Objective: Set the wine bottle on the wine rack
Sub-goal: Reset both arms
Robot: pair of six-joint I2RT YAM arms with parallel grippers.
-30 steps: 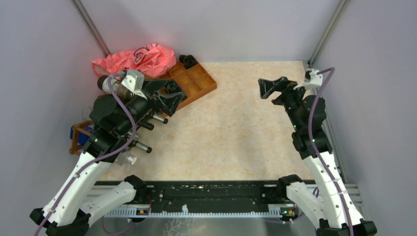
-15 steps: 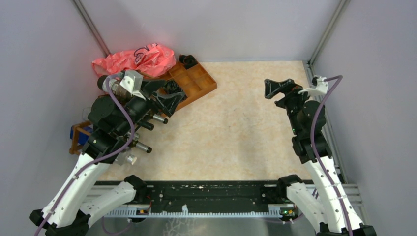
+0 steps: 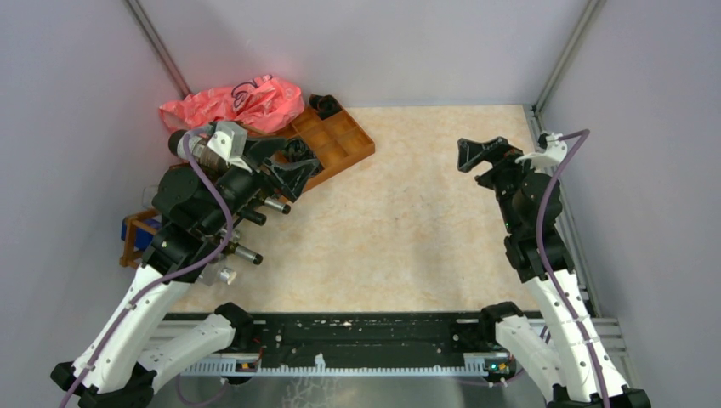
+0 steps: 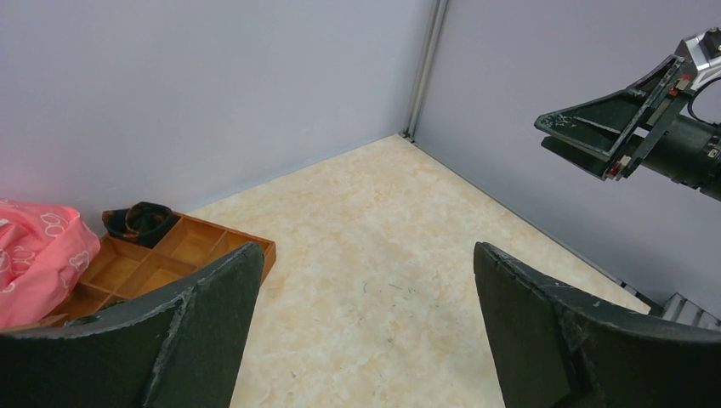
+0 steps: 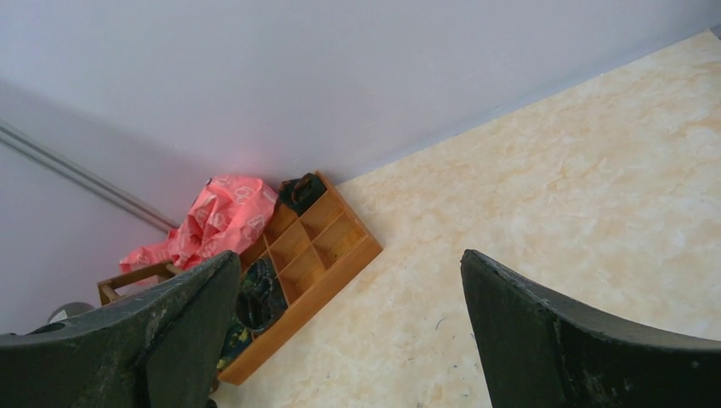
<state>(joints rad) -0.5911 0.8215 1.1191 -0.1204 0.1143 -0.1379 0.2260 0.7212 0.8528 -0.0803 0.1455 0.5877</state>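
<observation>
The wine rack (image 3: 134,235) is a brown wooden frame at the table's left edge, mostly hidden under my left arm; a corner of it shows in the right wrist view (image 5: 127,280). I cannot pick out the wine bottle for certain; a dark cylinder (image 3: 181,143) lies by the pink bag, half hidden by my left wrist. My left gripper (image 3: 296,167) hangs over the orange tray's near edge, jaws wide open and empty (image 4: 364,251). My right gripper (image 3: 464,154) is raised at the far right, open and empty (image 5: 349,255); it also shows in the left wrist view (image 4: 548,127).
An orange-brown compartmented tray (image 3: 340,140) lies at the back left with dark items in some cells (image 5: 255,293). A pink plastic bag (image 3: 238,102) is bunched in the back left corner. Grey walls close in the table on three sides.
My right gripper has shifted a little to the right and towards the wall, then stopped. My left arm has not moved.
</observation>
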